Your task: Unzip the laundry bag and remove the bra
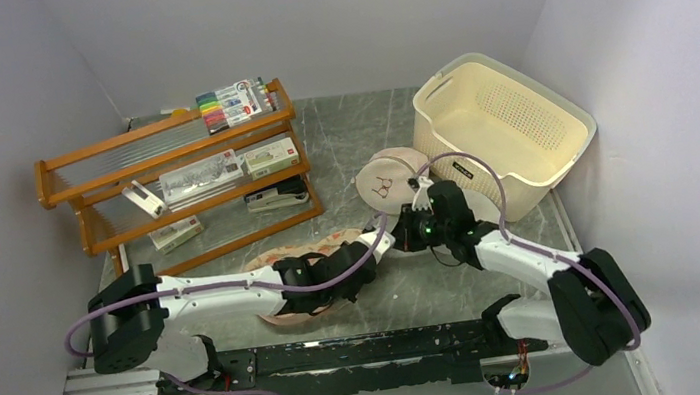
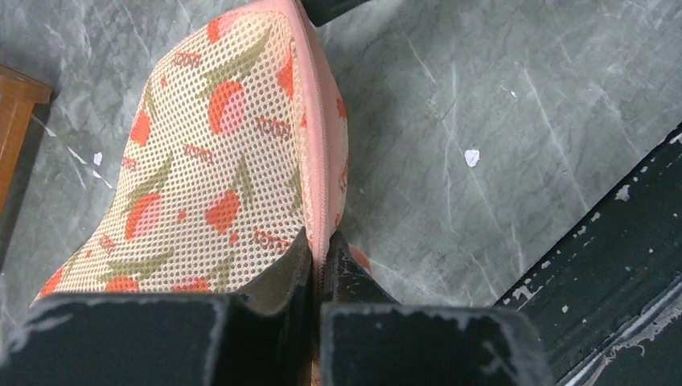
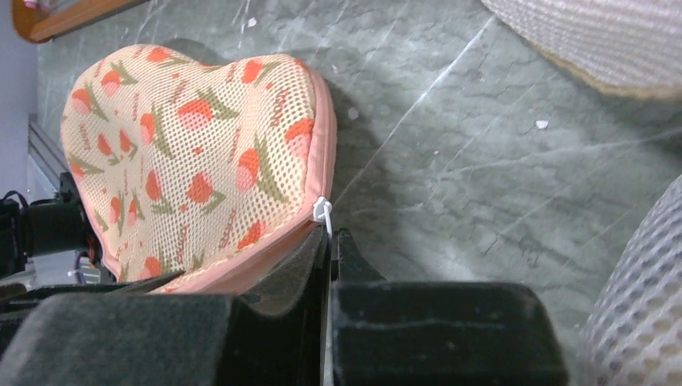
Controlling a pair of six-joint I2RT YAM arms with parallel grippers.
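Grey tabletop [image 2: 499,104] carries the floral laundry bag [image 2: 209,161], zipped and its zip edge held up, the bra unseen. I think the left gripper [image 2: 320,259] clamps its pink edging [image 2: 318,161] as an anchor; the right gripper [image 3: 331,241] pinches the white zip pull [image 3: 322,211] for opening.

No text readable, small print on laundry bag [image 2: 217,177] illegible

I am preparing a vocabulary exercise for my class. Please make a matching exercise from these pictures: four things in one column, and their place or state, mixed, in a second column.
Things
1. left pincer
2. right pincer
3. cream laundry basket
4. wooden rack

Place or state
A. back left, holds marker pens
B. shut on the white zip pull
C. in the back right corner
D. shut on the pink edging of the laundry bag

Pairs: 1-D, 2-B, 3-C, 4-A
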